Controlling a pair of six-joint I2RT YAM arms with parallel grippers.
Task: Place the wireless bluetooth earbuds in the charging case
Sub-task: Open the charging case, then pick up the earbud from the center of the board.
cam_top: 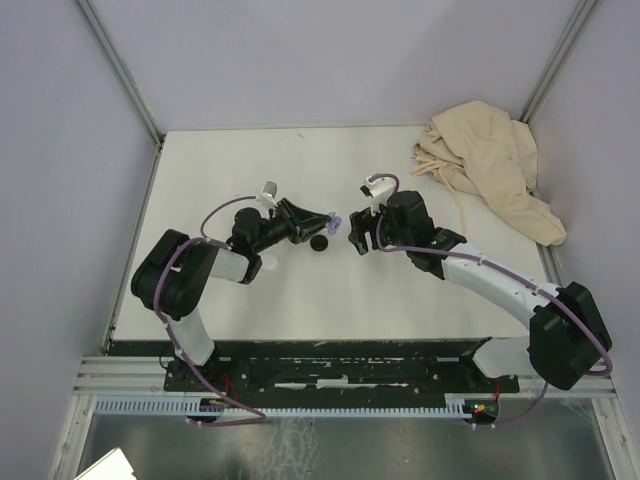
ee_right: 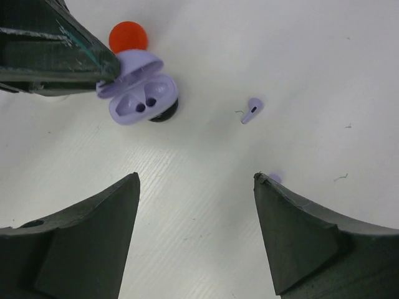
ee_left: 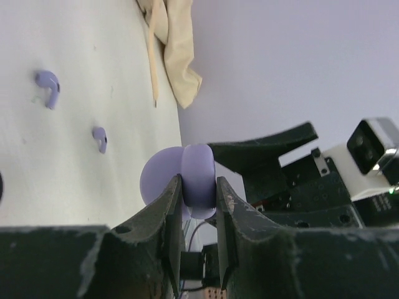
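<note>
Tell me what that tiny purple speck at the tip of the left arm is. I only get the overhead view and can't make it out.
Observer: The left wrist camera shows it close up. It's a lavender charging case, pinched between the left arm's jaws.
Visitor: Is anything inside it yet?
Observer: No. The right wrist camera looks straight into it, and with the lid up both little sockets are empty.
</note>
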